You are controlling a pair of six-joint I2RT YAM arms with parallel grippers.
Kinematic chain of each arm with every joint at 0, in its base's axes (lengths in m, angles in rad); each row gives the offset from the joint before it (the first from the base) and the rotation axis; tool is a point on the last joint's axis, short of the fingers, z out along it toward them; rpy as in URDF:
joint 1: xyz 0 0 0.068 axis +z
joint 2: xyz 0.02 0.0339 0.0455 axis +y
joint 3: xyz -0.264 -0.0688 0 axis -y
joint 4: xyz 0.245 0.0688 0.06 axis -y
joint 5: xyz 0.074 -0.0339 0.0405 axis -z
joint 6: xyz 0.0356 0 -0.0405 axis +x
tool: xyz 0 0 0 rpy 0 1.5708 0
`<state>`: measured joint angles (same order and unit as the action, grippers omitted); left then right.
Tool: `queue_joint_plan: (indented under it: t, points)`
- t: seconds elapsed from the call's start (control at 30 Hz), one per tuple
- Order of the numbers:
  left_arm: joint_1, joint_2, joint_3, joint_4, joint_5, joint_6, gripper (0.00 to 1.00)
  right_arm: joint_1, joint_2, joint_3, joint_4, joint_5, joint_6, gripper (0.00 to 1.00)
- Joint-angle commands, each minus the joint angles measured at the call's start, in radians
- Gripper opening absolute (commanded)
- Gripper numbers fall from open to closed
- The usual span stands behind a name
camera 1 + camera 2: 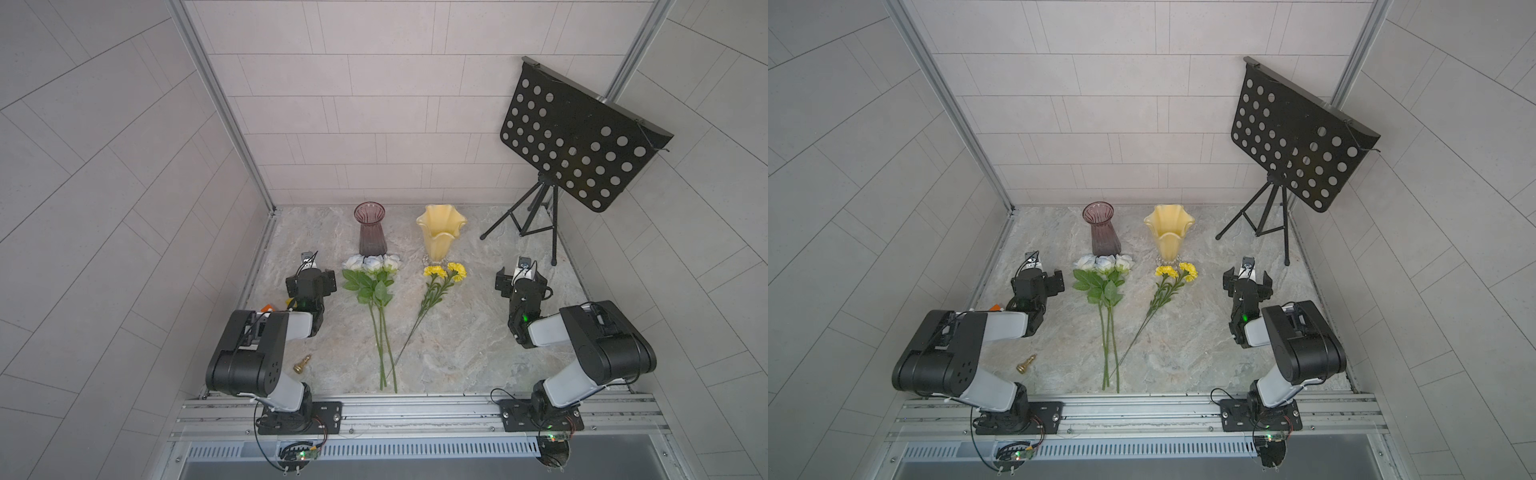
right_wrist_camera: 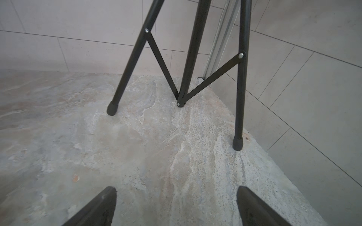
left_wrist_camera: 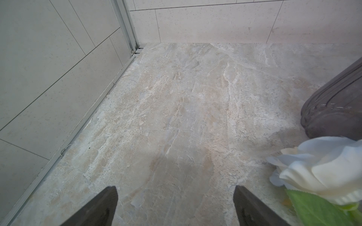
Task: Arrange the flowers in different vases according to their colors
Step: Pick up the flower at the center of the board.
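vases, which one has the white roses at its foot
The purple ribbed vase; white roses lie at its base, while the yellow vase has yellow flowers.

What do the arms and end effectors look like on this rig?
Left arm and right arm match: bulky black joint housings joined by pale grey links. Thin black cables loop at the bases and wrists, and the right wrist shows a green light. Left end effector and right end effector have dark, tapered fingers on a black body.

white roses (image 1: pixel 372 263) 3 | yellow blooms (image 1: pixel 434 271) 2 | vases (image 1: pixel 371 232) 2 | music stand (image 1: pixel 582 124) 1
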<state>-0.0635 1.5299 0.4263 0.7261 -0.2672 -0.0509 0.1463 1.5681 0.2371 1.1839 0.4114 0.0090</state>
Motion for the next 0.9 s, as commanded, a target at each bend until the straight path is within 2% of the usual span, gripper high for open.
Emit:
queue_joint_plan:
  t: [0.0, 0.07, 0.1, 0.17, 0.2, 0.23, 0.3, 0.33, 0.4, 0.5, 0.6, 0.77, 0.8, 0.83, 0.87]
  points:
    - [0.005, 0.001, 0.015, 0.015, -0.011, 0.008, 1.00, 0.179, -0.088, -0.055, 0.207, 0.219, -0.218, 1.00]
    - [0.004, 0.001, 0.015, 0.016, -0.011, 0.009, 1.00, 0.348, -0.197, 0.029, 0.076, 0.301, -0.389, 1.00]
    - [0.004, 0.001, 0.015, 0.015, -0.011, 0.008, 1.00, 0.428, -0.261, 0.102, -0.061, 0.334, -0.425, 1.00]
    - [0.004, 0.001, 0.015, 0.015, -0.009, 0.007, 1.00, 0.525, -0.364, 0.275, -0.501, 0.356, -0.351, 1.00]
    - [0.004, 0.001, 0.015, 0.014, -0.010, 0.007, 1.00, 0.536, -0.401, 0.370, -0.758, 0.333, -0.187, 1.00]
    - [0.004, 0.001, 0.015, 0.016, -0.010, 0.008, 1.00, 0.530, -0.426, 0.471, -1.002, 0.315, 0.037, 1.00]
    - [0.004, 0.001, 0.015, 0.015, -0.011, 0.009, 1.00, 0.522, -0.445, 0.563, -1.294, 0.308, 0.421, 1.00]
    - [0.004, 0.001, 0.016, 0.015, -0.012, 0.009, 1.00, 0.516, -0.456, 0.566, -1.375, 0.246, 0.531, 1.00]
    - [0.005, 0.001, 0.017, 0.015, -0.009, 0.009, 1.00, 0.489, -0.484, 0.528, -1.398, 0.043, 0.571, 1.00]
    - [0.005, 0.001, 0.015, 0.014, -0.010, 0.009, 1.00, 0.489, -0.535, 0.416, -1.311, -0.121, 0.538, 1.00]
    - [0.006, 0.003, 0.016, 0.013, -0.010, 0.007, 1.00, 0.489, -0.558, 0.289, -1.189, -0.147, 0.542, 1.00]
    - [-0.001, -0.019, 0.016, 0.012, 0.031, 0.040, 1.00, 0.490, -0.493, 0.281, -1.107, -0.205, 0.559, 1.00]
    - [-0.007, -0.048, 0.032, -0.038, 0.027, 0.050, 1.00, 0.489, -0.473, 0.288, -1.108, -0.209, 0.569, 1.00]
    - [-0.026, -0.096, 0.078, -0.161, -0.035, 0.036, 1.00, 0.489, -0.456, 0.300, -1.120, -0.209, 0.573, 1.00]
    - [-0.043, -0.142, 0.164, -0.382, -0.098, -0.038, 1.00, 0.489, -0.448, 0.313, -1.141, -0.198, 0.583, 0.99]
